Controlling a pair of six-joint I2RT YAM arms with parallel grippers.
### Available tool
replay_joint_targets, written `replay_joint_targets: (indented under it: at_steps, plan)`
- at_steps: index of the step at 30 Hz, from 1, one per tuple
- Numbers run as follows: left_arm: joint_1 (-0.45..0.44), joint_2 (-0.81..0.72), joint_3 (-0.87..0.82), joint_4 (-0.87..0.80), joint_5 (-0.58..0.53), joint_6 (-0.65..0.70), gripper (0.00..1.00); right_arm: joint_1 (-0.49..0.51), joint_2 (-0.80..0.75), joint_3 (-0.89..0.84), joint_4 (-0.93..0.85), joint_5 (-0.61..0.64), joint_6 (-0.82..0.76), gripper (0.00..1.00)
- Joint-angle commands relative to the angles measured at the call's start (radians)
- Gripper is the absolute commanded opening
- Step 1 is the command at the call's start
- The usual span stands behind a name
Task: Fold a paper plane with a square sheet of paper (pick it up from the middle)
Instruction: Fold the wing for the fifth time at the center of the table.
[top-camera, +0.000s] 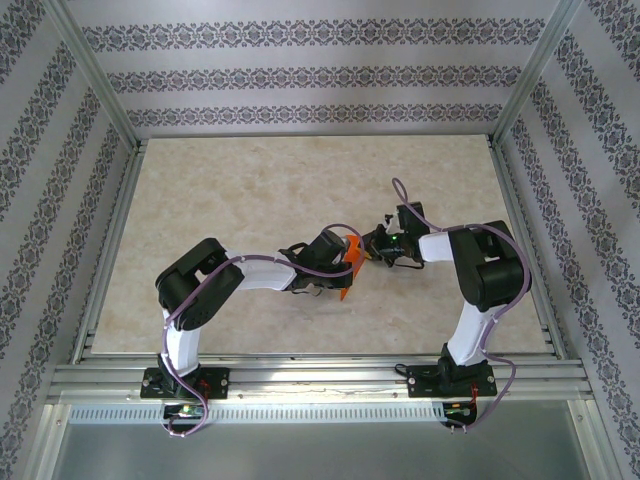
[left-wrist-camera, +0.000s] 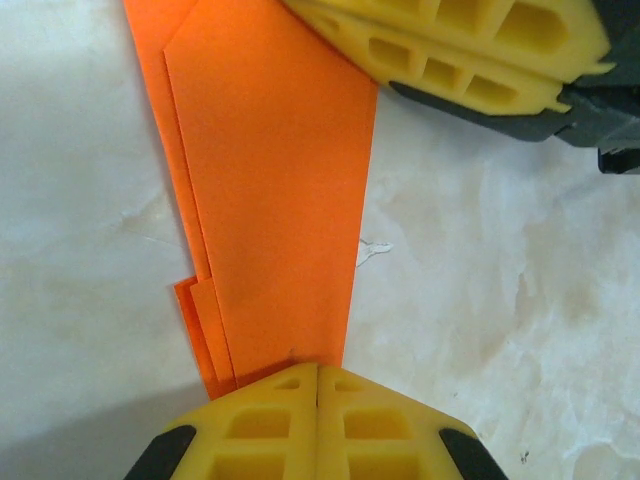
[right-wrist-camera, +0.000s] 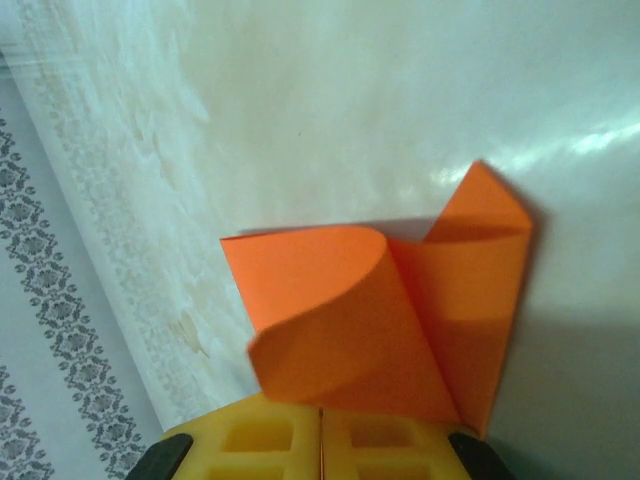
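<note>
Mid-table, on beige marbled tabletop (top-camera: 200, 200): left gripper (left-wrist-camera: 317, 372), yellow fingers pressed together, pinches one end of thin bright orange folded paper sheet (left-wrist-camera: 270, 180); right gripper (right-wrist-camera: 321, 412) starting to open at opposite, curled end.

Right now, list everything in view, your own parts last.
sheet of paper: one, orange, partly folded, mid-table, gripped at one end.
table: one, beige marbled, under everything.
walls: three, grey patterned stripes, around the table.
frame rails: silver, table's near edge.
left arm: black and white, near left; left tool yellow-fingered, shut on the sheet of paper.
right arm: black and white, near right; right tool yellow-fingered, starting to open at the sheet of paper.
</note>
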Motion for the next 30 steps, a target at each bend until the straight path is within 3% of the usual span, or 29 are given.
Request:
replay_joint_targets:
  at_steps: [1,22,30]
  plan:
    - [-0.035,0.097,-0.072,-0.214,0.022,-0.010,0.00,-0.036,0.018,0.029,0.010,0.080,-0.016,0.09]
    - [-0.035,0.097,-0.061,-0.208,0.052,0.014,0.00,-0.110,0.039,0.137,-0.068,0.154,-0.031,0.09]
    - [-0.035,0.088,-0.063,-0.202,0.053,0.012,0.00,-0.123,-0.162,0.065,-0.057,0.141,-0.069,0.09]
